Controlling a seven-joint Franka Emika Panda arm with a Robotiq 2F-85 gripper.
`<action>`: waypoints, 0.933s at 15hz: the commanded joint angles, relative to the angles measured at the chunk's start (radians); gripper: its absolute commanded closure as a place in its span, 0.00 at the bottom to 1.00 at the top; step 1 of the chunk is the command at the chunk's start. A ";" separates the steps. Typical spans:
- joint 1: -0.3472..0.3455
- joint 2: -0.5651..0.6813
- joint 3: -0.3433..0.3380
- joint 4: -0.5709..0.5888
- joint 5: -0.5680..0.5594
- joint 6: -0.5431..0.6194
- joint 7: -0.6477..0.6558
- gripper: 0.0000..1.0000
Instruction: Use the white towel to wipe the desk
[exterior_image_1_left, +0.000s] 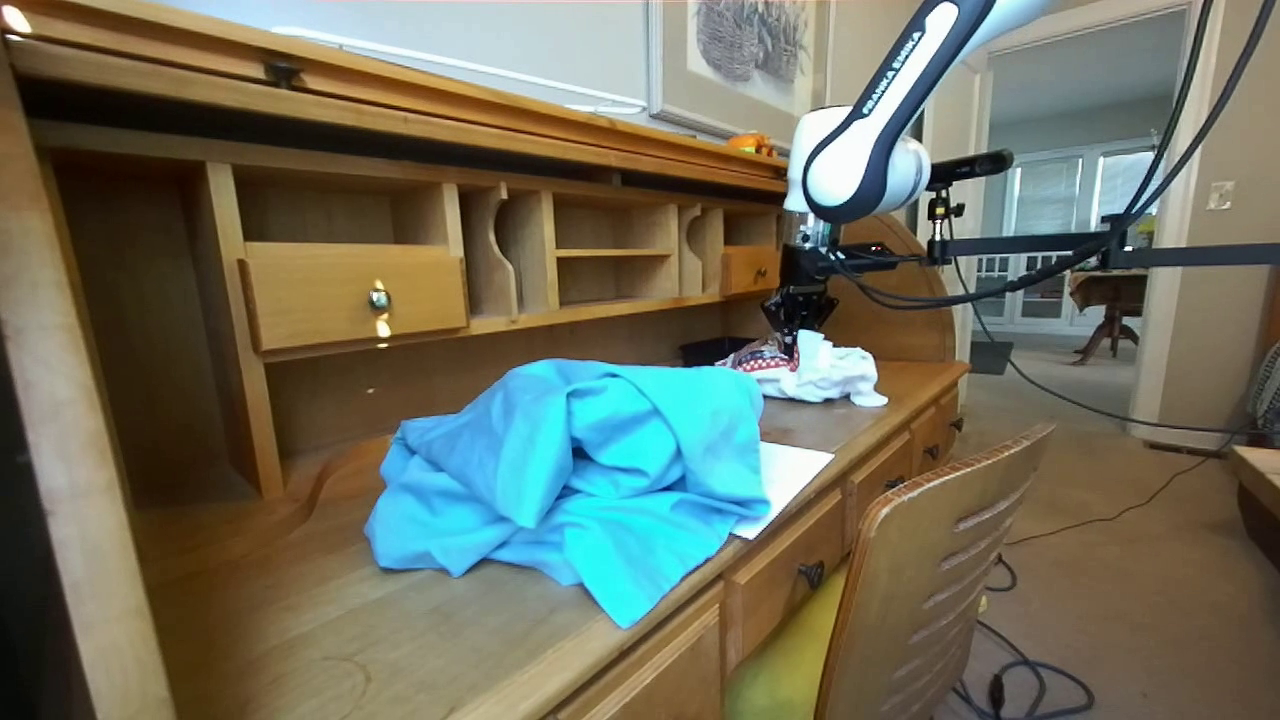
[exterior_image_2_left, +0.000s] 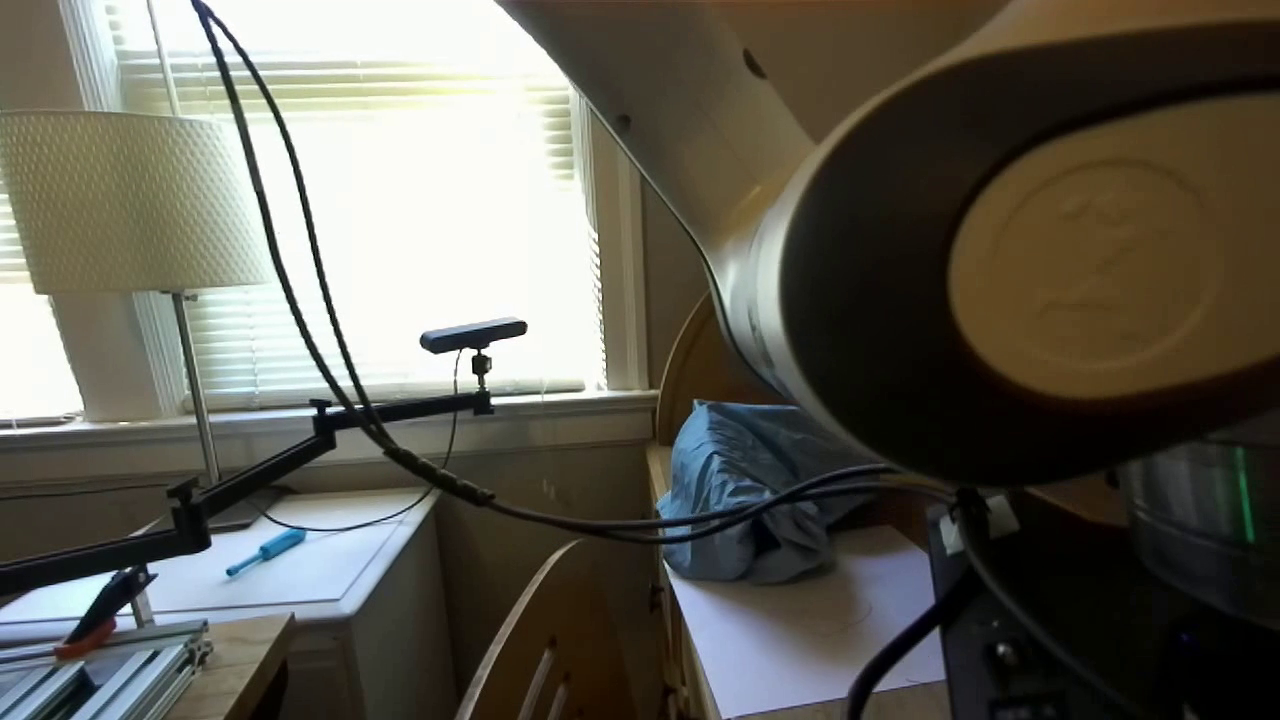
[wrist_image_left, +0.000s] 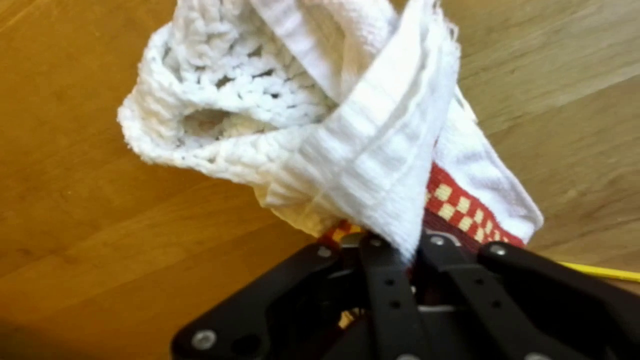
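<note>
White towel (wrist_image_left: 370, 165) is what the tool (wrist_image_left: 411, 254) has hold of: at the bottom middle of the wrist view, its fingers look pressed together with a fold of cloth pinched between them. The rest puffs out above, knitted and holey at the upper left, with a red checked band by the fingers. In an exterior view the towel sits in a bunch on the counter (exterior_image_1_left: 400, 620), right of the middle of the frame.

I think the job now is to pick the towel up. Keep that pinch tight, or the cloth could slip out. Don't push down on the wood, or the tips might scratch it. Lift the cloth slowly and let the loose part hang.

Watch the yellow thing (wrist_image_left: 600, 271) at the right edge of the wrist view; I can't tell what it is. A black box (exterior_image_1_left: 708, 350) is just left of the towel, so don't swing that way. Near the middle of the frame, a big blue cloth (exterior_image_1_left: 570, 470) lies partly on white paper (exterior_image_1_left: 795, 475). Stop before them, or the paper may slide.
</note>
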 joint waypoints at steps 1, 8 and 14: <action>0.039 -0.112 -0.033 -0.089 -0.020 0.019 0.004 0.98; 0.001 -0.349 0.046 -0.253 0.047 -0.013 -0.121 0.98; -0.043 -0.449 0.219 -0.334 0.404 -0.015 -0.441 0.98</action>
